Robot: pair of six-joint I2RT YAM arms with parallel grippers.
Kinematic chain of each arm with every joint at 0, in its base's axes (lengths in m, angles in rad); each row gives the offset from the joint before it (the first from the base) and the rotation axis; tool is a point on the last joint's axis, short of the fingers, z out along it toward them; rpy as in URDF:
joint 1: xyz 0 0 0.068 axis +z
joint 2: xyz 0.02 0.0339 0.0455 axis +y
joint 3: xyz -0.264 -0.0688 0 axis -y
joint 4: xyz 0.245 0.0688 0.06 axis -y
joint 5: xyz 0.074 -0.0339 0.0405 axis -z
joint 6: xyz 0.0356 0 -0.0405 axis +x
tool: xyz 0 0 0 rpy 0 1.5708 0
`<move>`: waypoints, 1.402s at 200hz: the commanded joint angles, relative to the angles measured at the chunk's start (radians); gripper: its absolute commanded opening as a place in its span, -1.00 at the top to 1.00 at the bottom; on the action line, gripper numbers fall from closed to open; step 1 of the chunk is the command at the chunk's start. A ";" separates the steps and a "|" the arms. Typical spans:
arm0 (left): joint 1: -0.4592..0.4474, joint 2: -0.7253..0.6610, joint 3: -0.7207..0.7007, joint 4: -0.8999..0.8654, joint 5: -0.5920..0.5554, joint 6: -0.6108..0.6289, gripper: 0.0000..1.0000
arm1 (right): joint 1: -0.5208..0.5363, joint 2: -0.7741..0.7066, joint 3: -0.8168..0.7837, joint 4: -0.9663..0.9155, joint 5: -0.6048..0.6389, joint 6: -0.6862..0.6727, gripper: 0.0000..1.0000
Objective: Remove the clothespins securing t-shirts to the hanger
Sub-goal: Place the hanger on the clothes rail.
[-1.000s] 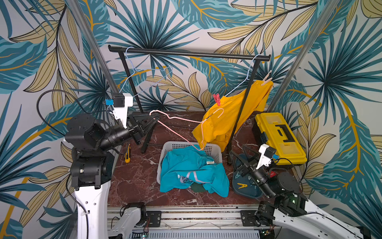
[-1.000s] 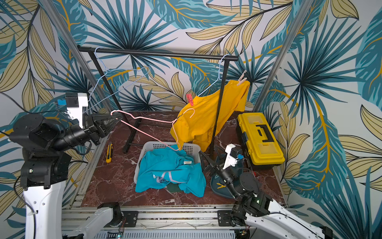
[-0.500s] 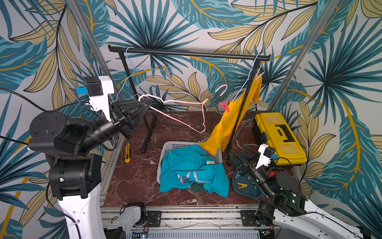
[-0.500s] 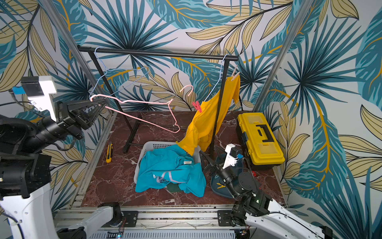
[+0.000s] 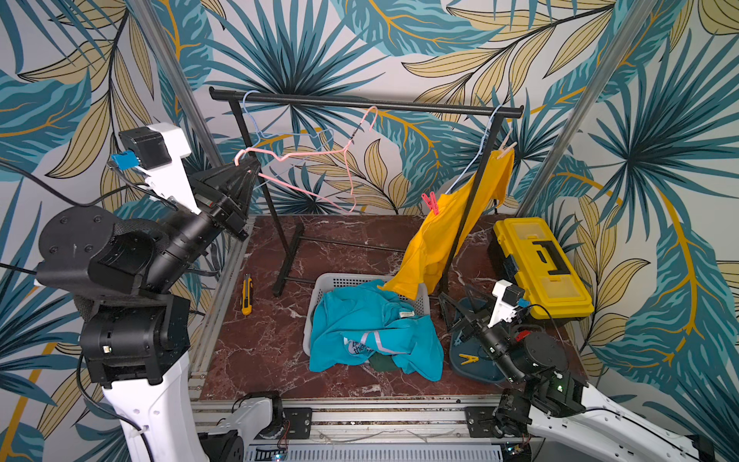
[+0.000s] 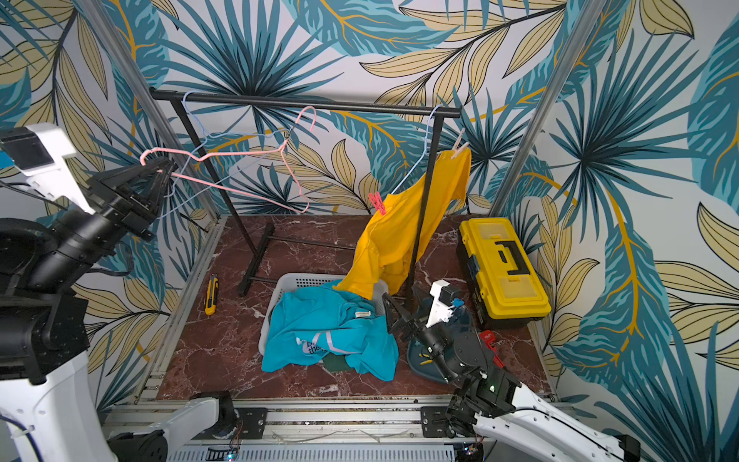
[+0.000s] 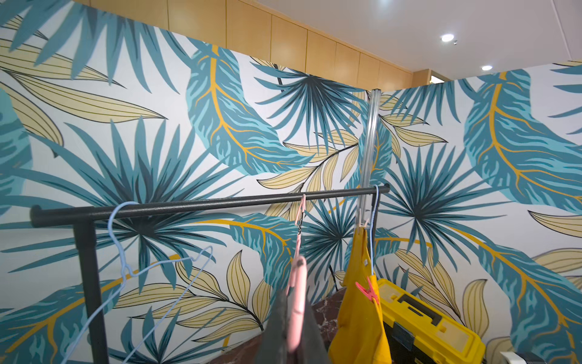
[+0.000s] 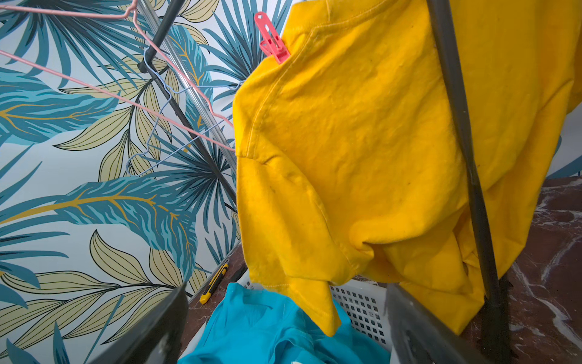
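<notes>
Walls (image 5: 400, 48) with big painted leaves stand round a red-brown counter (image 5: 260, 352). A black clothes rack (image 5: 360, 105) stands at the back of the counter. A yellow shirt (image 5: 436, 240) hangs from a blue hanger (image 5: 476, 160) at the rack's right end. The shirt reaches down to a white basket (image 5: 344, 277).

A blue shirt (image 5: 360, 320) lies heaped in the basket and spills over the front. A bit of a green shirt (image 5: 380, 362) peeks out under it. A yellow toolbox (image 5: 540, 268) sits shut on the right.

A pink hanger (image 5: 308, 154) is bare, and its hook is up at the rack's bar. The left pincer (image 5: 246, 164) is up high, squeezed tight on the hanger's far end. The right pincer (image 5: 454, 298) is low, between the basket and the toolbox. It is spread wide with nothing in it, by a dark blue dish (image 5: 476, 372).

A red peg (image 5: 430, 202) clips the yellow shirt's low shoulder. A pale peg (image 5: 507, 146) clips the high shoulder. A yellow peg (image 5: 468, 359) lies in the dish.
</notes>
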 commanded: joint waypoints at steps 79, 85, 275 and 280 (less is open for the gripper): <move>0.009 -0.007 -0.104 0.364 -0.096 -0.104 1.00 | 0.001 0.016 -0.028 0.034 0.008 0.011 -0.95; 0.011 -0.009 -0.103 0.365 -0.092 -0.101 1.00 | 0.001 0.015 -0.028 0.033 0.009 0.011 -0.95; 0.010 -0.264 -0.859 0.433 -0.313 -0.103 -0.28 | 0.001 0.070 0.021 -0.084 -0.005 0.034 -0.97; 0.010 -0.273 -0.877 0.432 -0.313 -0.102 -0.42 | 0.002 0.085 0.031 -0.108 -0.006 0.037 -0.97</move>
